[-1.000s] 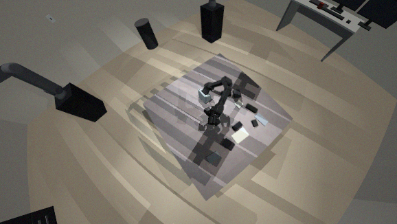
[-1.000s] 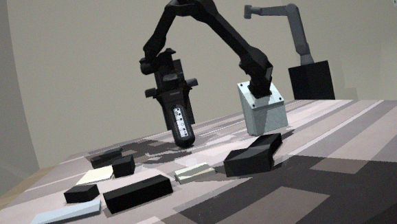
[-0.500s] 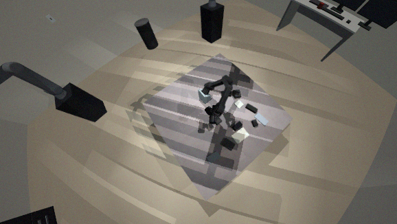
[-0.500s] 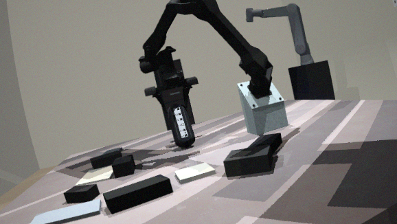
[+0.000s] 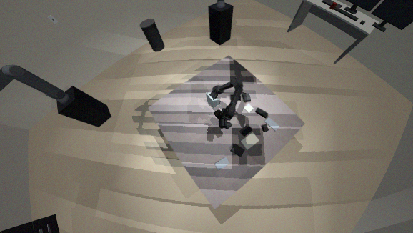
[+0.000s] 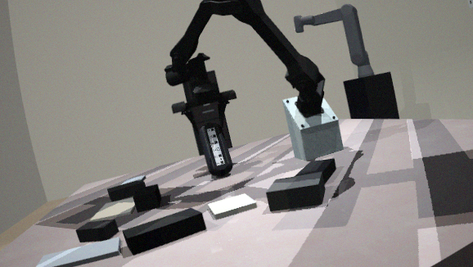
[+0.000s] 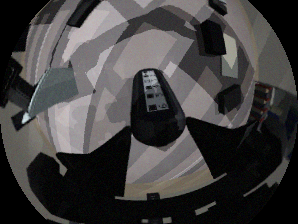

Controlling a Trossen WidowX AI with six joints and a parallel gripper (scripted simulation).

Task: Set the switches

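The dark grey controller unit (image 6: 221, 169) (image 7: 157, 134) is between the two fingers of my gripper (image 6: 215, 148) (image 7: 158, 124), which is shut on its sides. The unit is steeply tilted, its lower rounded end close to the bench; whether it touches is unclear. Its white underside label (image 6: 212, 137) (image 7: 154, 94) faces the exterior view and also shows in the wrist view, foreshortened. Several squares look dark, but I cannot read all six surely. The rocker switches are hidden on the far side. In the top view the arm's hand is small and the unit cannot be made out.
Black blocks (image 6: 165, 232) (image 6: 296, 192) (image 6: 97, 231) lie on the bench (image 6: 376, 229) (image 5: 194, 150). A white block (image 6: 231, 205), a cream plate (image 6: 112, 211) (image 5: 250, 139) and a pale blue plate (image 6: 83, 253) (image 5: 271, 124) lie among them. The arm's pale base (image 6: 319, 143) (image 7: 55, 92) stands behind.
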